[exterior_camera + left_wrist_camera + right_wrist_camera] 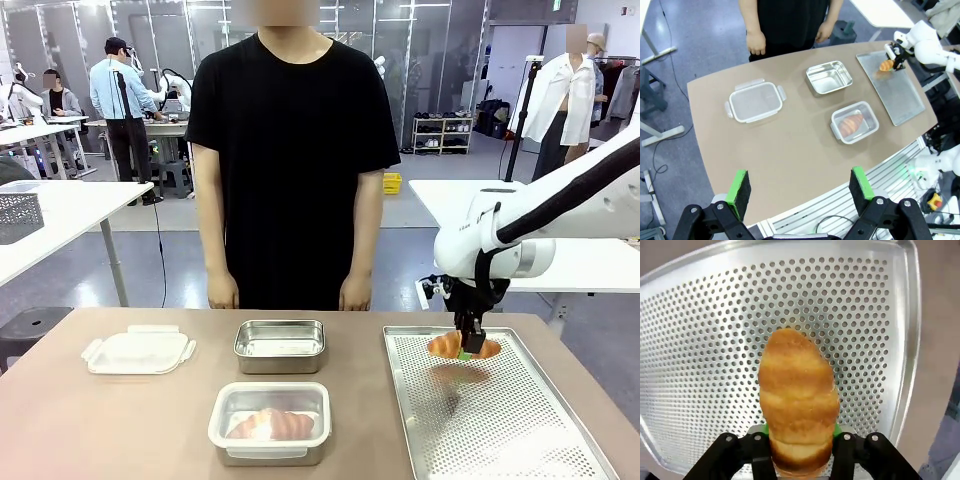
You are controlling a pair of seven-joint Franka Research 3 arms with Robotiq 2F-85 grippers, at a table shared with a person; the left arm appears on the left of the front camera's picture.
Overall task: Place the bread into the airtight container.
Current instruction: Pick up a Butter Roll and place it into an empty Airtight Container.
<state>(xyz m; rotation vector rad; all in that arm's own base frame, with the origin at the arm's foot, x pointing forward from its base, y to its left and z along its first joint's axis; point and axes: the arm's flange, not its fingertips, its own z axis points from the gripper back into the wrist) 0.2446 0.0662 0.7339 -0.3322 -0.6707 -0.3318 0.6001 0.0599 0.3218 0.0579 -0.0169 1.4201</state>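
- My right gripper is clamped down on the middle of a golden-brown ridged bread roll, with a green pad on each side of it. The grip is near the middle so the roll sticks out on both sides of the fingers, which should make it easy to lay down flat.
- The roll hangs over the far end of the perforated silver metal tray. Going by the reflection under it, I'd say it's just off the surface, not resting on it.
- My left gripper is wide open with nothing in it, parked high and back from the brown table, well out of the way.
- A steel airtight container with its clear plastic lid on sits near my edge of the table, left of the tray. There's a second bread roll lying in it, with room beside it, I reckon.
- Just behind that is a rectangular stainless steel tin, empty.
- Another clear plastic lid with clip tabs lies off to the far left, so the empty tin's open top is free for the drop.
- The person stands at the far side, hands down at the table edge, not touching anything.
- Next up, as I see it: carry it left and lower it in.
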